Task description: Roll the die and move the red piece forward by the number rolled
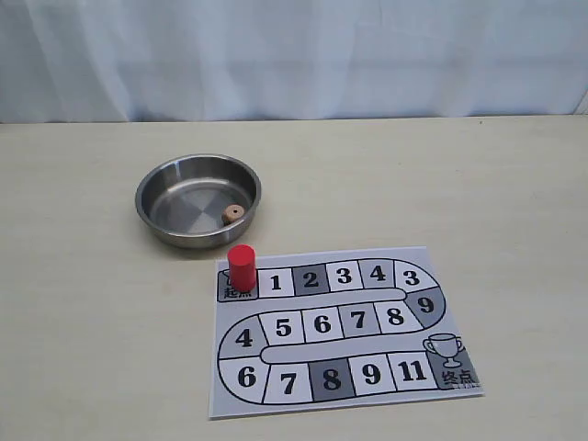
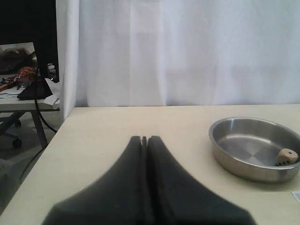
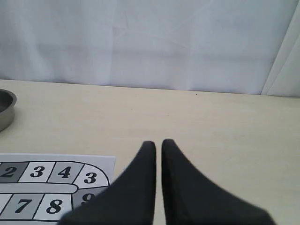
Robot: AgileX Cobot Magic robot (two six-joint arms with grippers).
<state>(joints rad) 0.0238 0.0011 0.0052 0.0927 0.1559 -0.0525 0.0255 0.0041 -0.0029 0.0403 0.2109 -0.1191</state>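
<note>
The die [image 1: 232,213], a small tan cube with black pips, lies inside the steel bowl [image 1: 147,188] by its right wall; the left wrist view shows the die [image 2: 287,156] there too. The red piece [image 1: 242,265] stands upright on the start square at the top left of the board [image 1: 230,404]. My left gripper [image 2: 144,138] is shut and empty, hovering over bare table well to the side of the bowl [image 2: 216,140]. My right gripper [image 3: 159,143] is shut with only a thin slit between its fingers, holding nothing, beside the board [image 3: 105,161]. Neither gripper appears in the exterior view.
The board is a printed sheet with a winding numbered track ending in a trophy square [image 1: 446,354]. The bowl's edge [image 3: 5,110] shows in the right wrist view. A white curtain backs the table. Beyond the table's left edge are a desk and cables [image 2: 28,84].
</note>
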